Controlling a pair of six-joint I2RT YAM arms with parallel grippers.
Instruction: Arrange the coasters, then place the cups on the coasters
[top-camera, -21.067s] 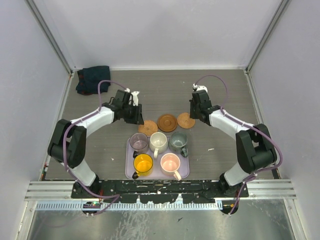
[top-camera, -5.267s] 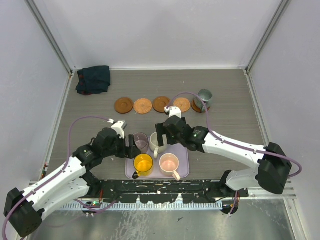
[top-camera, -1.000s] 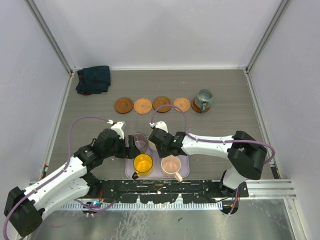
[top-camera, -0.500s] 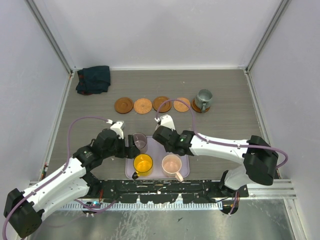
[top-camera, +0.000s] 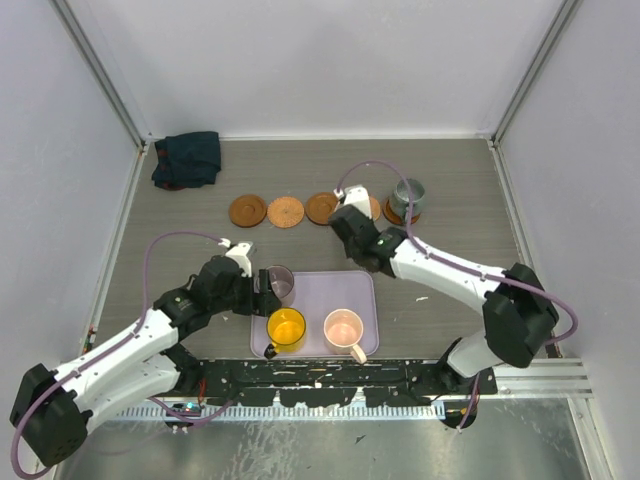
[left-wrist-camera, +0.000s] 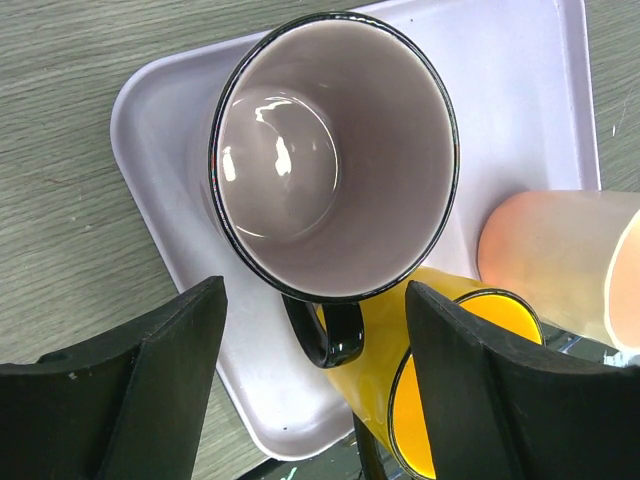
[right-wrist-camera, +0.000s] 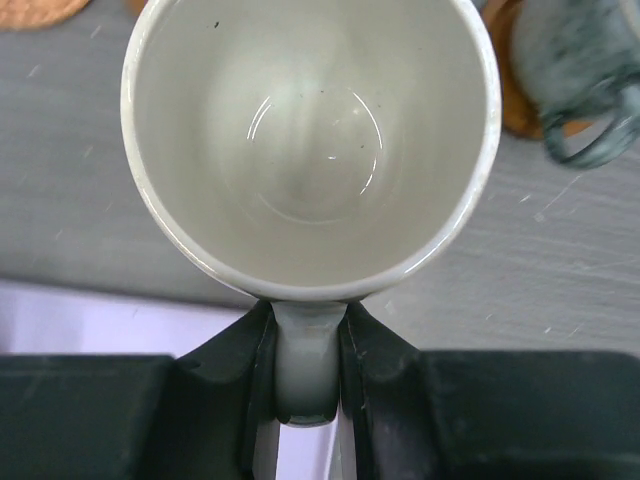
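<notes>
Five brown coasters (top-camera: 286, 211) lie in a row across the far side of the counter (top-camera: 455, 180), so the arranging looks done. The grey-green cup (top-camera: 408, 197) stands on the rightmost one. The right tool (right-wrist-camera: 308, 350) pinches the cream cup (right-wrist-camera: 310, 140) by its handle, above the counter near that end of the row. The left tool (left-wrist-camera: 315, 300) hangs wide open, straddling the purple cup (left-wrist-camera: 330, 170) on the lavender tray (top-camera: 340, 285) without gripping it. The yellow cup (top-camera: 286, 327) and pink cup (top-camera: 343, 327) sit there too. As I judge it, one cup of five is placed.
</notes>
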